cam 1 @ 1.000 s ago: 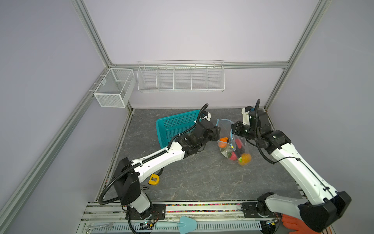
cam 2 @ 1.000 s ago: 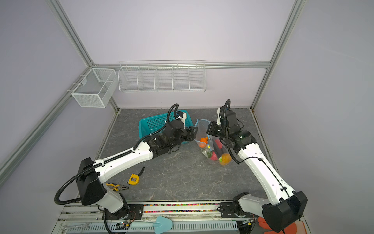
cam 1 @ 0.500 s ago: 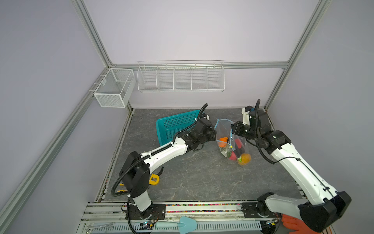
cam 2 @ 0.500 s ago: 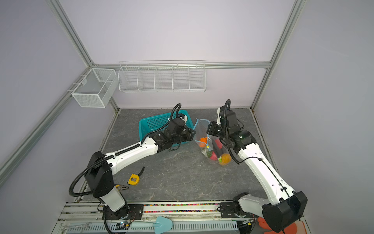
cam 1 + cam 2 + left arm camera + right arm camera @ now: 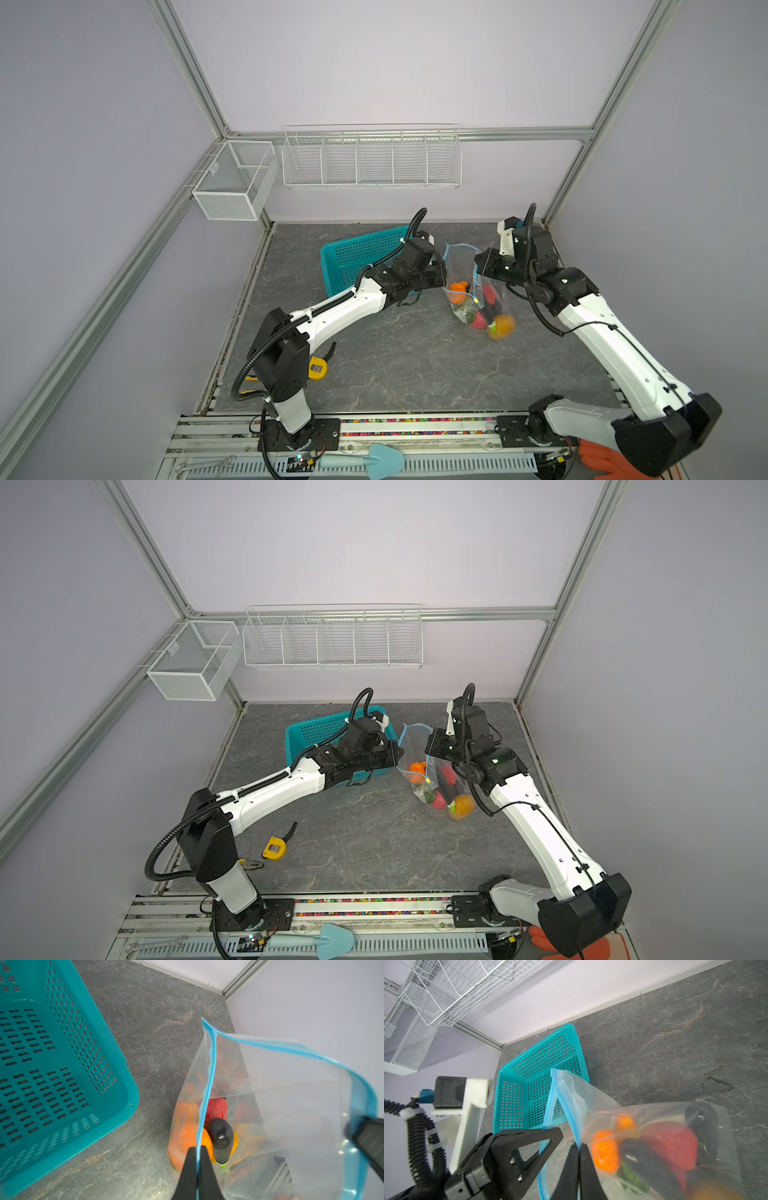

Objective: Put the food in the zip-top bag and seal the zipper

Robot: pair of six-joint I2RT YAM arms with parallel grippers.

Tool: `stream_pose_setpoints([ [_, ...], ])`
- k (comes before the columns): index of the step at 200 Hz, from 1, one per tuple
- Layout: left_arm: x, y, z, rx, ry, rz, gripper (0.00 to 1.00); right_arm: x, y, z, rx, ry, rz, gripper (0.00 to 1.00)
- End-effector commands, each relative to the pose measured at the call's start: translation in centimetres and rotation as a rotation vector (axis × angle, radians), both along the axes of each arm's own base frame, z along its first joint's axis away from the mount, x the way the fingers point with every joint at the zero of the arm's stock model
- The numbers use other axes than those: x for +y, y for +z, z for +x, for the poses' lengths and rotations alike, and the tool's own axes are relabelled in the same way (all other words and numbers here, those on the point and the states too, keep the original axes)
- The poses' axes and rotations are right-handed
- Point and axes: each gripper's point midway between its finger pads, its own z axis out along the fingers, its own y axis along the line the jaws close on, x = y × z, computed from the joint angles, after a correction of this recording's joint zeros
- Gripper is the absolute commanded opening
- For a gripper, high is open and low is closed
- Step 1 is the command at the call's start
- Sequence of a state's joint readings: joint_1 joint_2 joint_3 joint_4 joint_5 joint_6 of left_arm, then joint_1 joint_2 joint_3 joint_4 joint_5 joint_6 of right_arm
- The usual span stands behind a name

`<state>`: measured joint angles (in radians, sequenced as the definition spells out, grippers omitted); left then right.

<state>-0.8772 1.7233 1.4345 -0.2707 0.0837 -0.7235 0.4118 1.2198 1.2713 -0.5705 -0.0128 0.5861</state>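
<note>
2 pinches on blue zipper (image 5: 208, 1076) of open zip-top bag (image 5: 295, 1088): left claw (image 5: 196, 1148), right claw (image 5: 578, 1145); food (image 5: 669, 1144) inside

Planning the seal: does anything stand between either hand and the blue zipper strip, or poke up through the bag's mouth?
Nothing visible. The left hand and right hand each pinch the zipper, on opposite sides of the mouth; the food sits low in the bag.

There is one bag (image 5: 457, 262), one teal basket (image 5: 357, 257), one yellow tape measure (image 5: 318, 368), one white mesh box (image 5: 232, 183) and one white wire rack (image 5: 370, 160). The bag shows at least two orange food pieces (image 5: 605, 1155), one red piece (image 5: 670, 1147) and one dark piece (image 5: 643, 1161).
</note>
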Motion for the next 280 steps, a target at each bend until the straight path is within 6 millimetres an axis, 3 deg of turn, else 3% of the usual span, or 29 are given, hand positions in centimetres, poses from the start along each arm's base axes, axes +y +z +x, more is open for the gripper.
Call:
stream_pose_setpoints([
  [1,-0.2,4.7,-0.7,-0.035,-0.021,-0.088,0.0,-0.3,1.6,-0.5,-0.055,0.022,-0.001,0.07],
  [82,0.1,9.4,-3.4,-0.097,-0.056,-0.135,0.0,-1.1,3.4,-2.9,-0.102,0.095,-0.076,0.07],
  [143,0.9,11.9,-5.6,-0.139,-0.06,-0.133,0.0,-0.1,4.4,-4.9,-0.111,0.213,-0.086,0.07],
  [229,2.8,13.3,-7.6,-0.163,-0.045,-0.107,0.0,5.8,5.3,-7.4,-0.116,0.46,-0.005,0.07],
  [280,4.9,12.5,-8.0,-0.165,-0.002,-0.07,0.0,9.5,3.6,-7.1,-0.071,0.55,-0.006,0.07],
])
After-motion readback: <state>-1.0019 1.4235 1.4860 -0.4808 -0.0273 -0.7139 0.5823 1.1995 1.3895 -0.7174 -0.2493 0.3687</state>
